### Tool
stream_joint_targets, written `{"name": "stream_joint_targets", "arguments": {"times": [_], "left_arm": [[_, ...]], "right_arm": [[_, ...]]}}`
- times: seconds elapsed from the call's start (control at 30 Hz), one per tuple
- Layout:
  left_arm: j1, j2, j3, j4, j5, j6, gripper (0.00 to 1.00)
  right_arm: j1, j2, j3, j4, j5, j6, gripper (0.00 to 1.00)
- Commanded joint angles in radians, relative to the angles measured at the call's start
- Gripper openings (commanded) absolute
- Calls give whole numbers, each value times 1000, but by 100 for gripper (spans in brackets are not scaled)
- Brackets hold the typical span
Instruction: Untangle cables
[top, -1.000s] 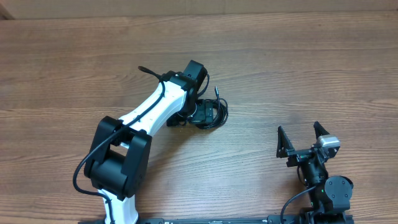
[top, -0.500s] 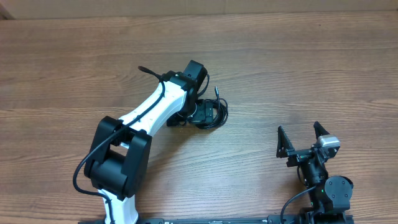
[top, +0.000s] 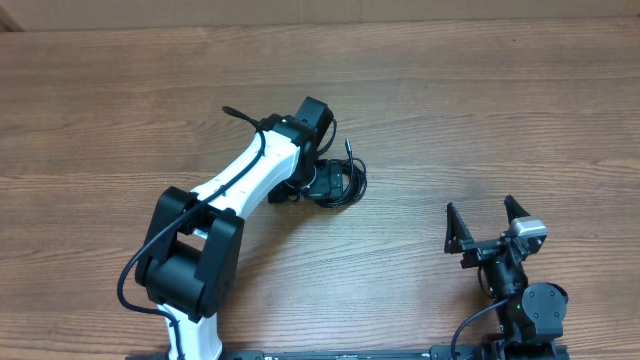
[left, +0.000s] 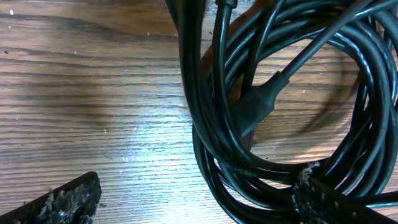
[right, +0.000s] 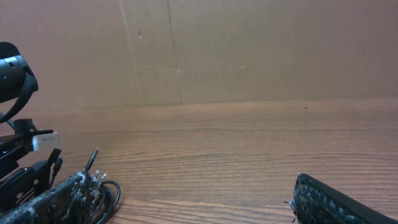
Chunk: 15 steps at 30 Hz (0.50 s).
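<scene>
The cables are a coiled bundle of thin black cords on the wooden table, left of centre. In the left wrist view the cables fill the right side, with a plug end on top of the loops. My left gripper is open and low over the table. Its right finger rests on the bundle's near loops and its left finger is over bare wood. In the overhead view the left gripper is mostly hidden under its wrist. My right gripper is open and empty at the front right, far from the cables. From the right wrist view a cable loop shows at lower left.
The wooden table stretches to the back and right. A brown cardboard wall stands along the far edge. The white left arm reaches diagonally over the table's left-centre.
</scene>
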Motion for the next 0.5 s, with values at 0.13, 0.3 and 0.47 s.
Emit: {"name": "stream_joint_targets", "arguments": {"times": [0.13,0.3,0.47], "left_arm": [[0,-1,2,227,-44,-2,100],[24,-16,63,167,159,172,96],[119,-114,281,-13,401,256,41]], "right_arm": [[-1,-6,-10,14,-57,-3,100],[-1,-6,-8,69,-200,-3,100],[-2,-3,104,66,-208,23,100]]}}
